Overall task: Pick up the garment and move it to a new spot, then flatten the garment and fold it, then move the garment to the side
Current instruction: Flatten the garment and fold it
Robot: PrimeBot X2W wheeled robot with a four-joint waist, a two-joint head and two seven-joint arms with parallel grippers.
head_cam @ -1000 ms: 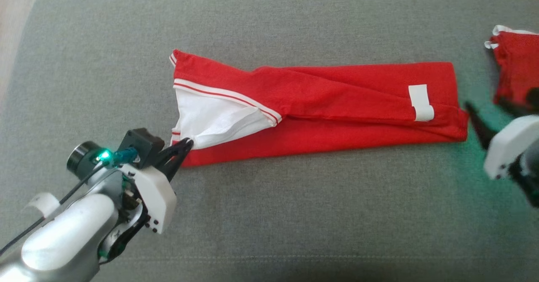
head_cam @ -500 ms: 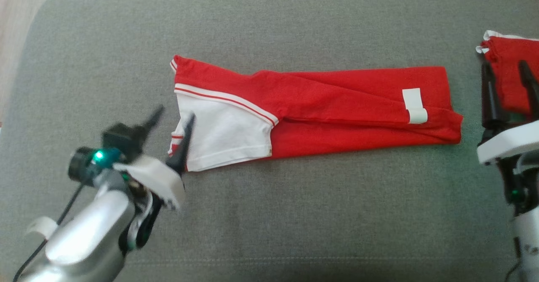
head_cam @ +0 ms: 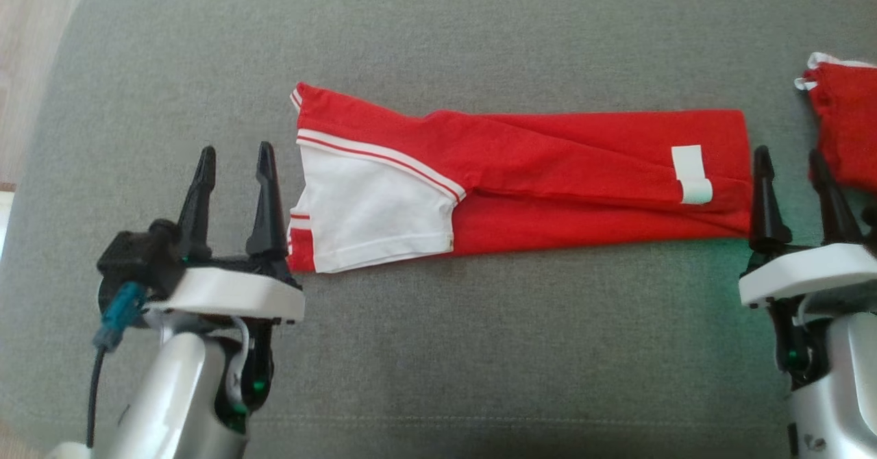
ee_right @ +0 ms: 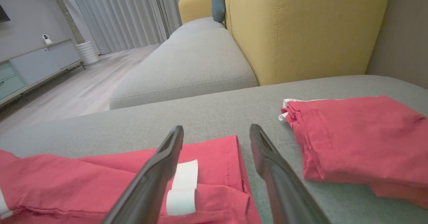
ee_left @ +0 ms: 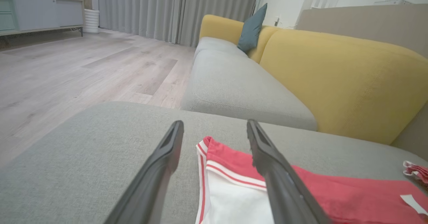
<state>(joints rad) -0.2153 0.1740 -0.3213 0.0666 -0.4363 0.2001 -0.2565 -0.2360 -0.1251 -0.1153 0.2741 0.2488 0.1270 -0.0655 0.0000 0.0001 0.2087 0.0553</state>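
Observation:
The garment is a red shirt with a white, red-striped sleeve, folded into a long strip across the grey cushion. A white label shows near its right end. My left gripper stands open just off the strip's left end, holding nothing. My right gripper stands open just off the right end, also with nothing in it. In the left wrist view the sleeve end lies under the open fingers. The right wrist view has the labelled end below the open fingers.
A second folded red garment lies at the cushion's right edge, also in the right wrist view. A yellow sofa back and another grey seat cushion stand beyond. Wooden floor lies past the cushion's left edge.
My left gripper let go of the sleeve end, opened and drew back to the left. The right gripper came upright beside the strip's right end. The white sleeve now lies flat.

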